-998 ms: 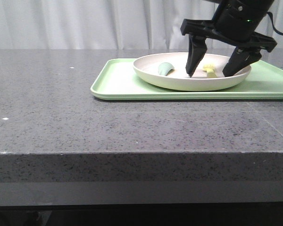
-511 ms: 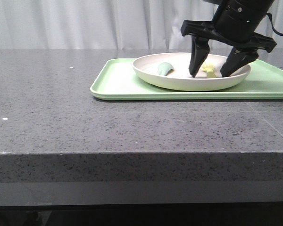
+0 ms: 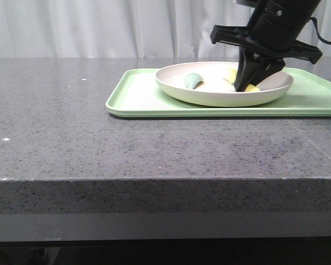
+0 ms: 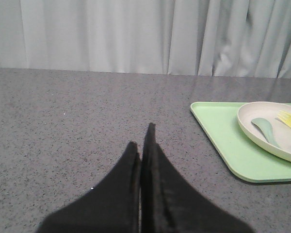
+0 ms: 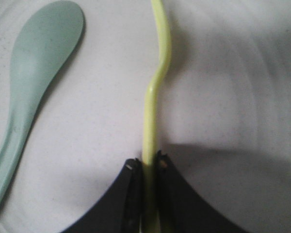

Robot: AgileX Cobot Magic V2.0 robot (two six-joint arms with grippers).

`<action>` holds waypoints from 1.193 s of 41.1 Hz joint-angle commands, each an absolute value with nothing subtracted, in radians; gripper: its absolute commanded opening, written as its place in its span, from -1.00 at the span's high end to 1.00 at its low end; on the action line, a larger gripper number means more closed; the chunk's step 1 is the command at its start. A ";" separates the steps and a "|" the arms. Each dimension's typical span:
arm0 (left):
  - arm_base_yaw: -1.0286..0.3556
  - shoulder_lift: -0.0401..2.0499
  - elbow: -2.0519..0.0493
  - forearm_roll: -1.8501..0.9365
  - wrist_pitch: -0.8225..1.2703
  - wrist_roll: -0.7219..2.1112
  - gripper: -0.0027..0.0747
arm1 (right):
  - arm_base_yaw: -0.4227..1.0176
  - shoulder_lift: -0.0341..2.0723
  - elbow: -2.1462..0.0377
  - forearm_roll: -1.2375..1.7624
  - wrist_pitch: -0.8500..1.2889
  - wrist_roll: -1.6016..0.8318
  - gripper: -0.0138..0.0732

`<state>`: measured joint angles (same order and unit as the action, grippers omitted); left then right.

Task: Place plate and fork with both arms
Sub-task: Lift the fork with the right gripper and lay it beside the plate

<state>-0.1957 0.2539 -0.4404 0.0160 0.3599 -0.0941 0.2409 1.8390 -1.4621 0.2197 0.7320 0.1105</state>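
The cream plate (image 3: 209, 95) rests on the light green tray (image 3: 138, 96) at the table's far right. Inside the plate my right gripper (image 3: 246, 87) is shut on the pale yellow fork (image 5: 153, 116), with the handle pinched between both fingers (image 5: 148, 165). The fork's tines run out of the right wrist view. My left gripper (image 4: 141, 141) is shut and empty, raised above the table well left of the tray (image 4: 218, 136). From the left wrist the plate (image 4: 276, 143) and fork (image 4: 289, 120) show at the far right.
A muted green spoon (image 3: 193, 80) lies in the plate's left half, close beside the fork (image 5: 31, 92). The tray reaches past the right edge of the front view. A white curtain hangs behind the grey stone table (image 3: 71, 127).
My right gripper has gone from wide open around the fork to shut on its handle, and has settled lower into the plate.
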 commanded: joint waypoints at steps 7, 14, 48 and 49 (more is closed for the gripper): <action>-0.195 0.262 -0.467 0.014 0.279 -0.104 0.98 | 0.234 1.790 -1.533 0.224 0.718 0.108 0.46; -0.195 0.262 -0.467 0.014 0.279 -0.104 0.98 | 0.224 1.776 -1.593 0.224 0.762 0.108 0.46; -0.195 0.262 -0.467 0.014 0.279 -0.104 0.98 | -0.007 1.777 -1.616 0.135 0.917 0.063 0.46; -0.195 0.262 -0.467 0.014 0.279 -0.104 0.98 | -0.007 1.783 -1.616 0.135 0.918 0.063 0.46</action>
